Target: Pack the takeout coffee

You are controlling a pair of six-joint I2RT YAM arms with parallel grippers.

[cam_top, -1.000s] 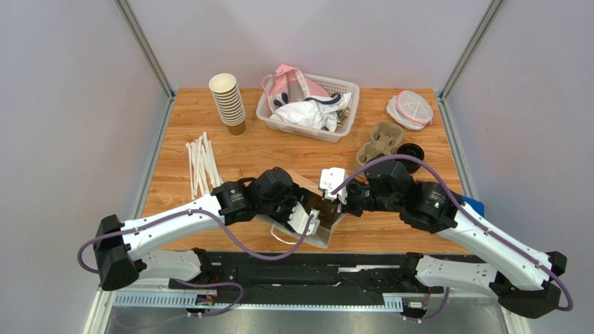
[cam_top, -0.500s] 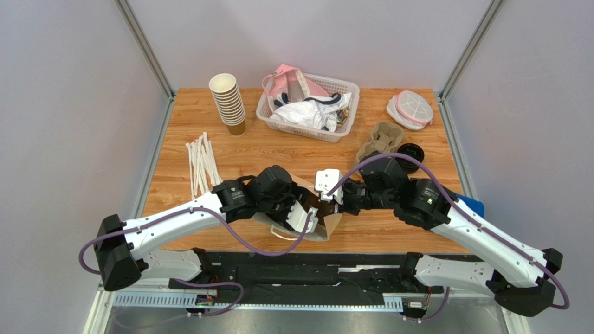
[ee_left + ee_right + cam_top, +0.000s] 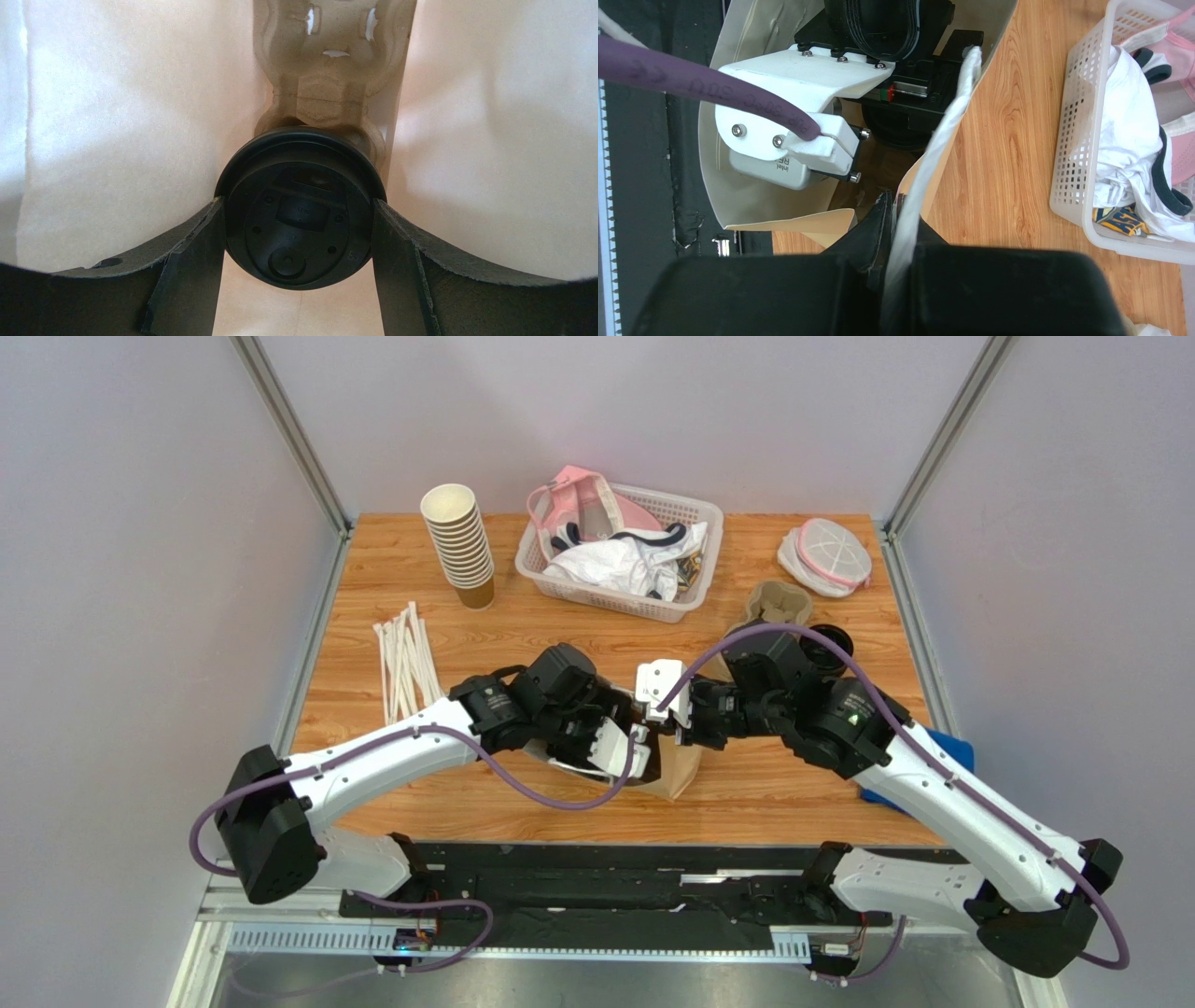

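**Count of items by kind**

On the counter [image 3: 533, 637]: one takeout coffee [image 3: 298, 210], inside one paper bag [image 3: 676, 767] at 6 o'clock. One pulp cup carrier [image 3: 330, 70] is in the bag with it and a second carrier [image 3: 776, 599] lies at 2 o'clock, two in all. One loose black lid [image 3: 832, 636] at 2. One stack of lidless cups [image 3: 460, 546] at 11, one white basket [image 3: 706, 560] at 12, one round mesh pouch [image 3: 825, 556] at 1, one bundle of white sticks [image 3: 404, 665] at 9. The stacked cups and the sticks are too close-packed to count singly.

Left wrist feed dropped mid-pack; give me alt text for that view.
The black lid of the takeout coffee fills the centre, held on both sides by the dark fingers of the left claw. Pale paper bag walls surround it, with a moulded pulp carrier just beyond the lid.
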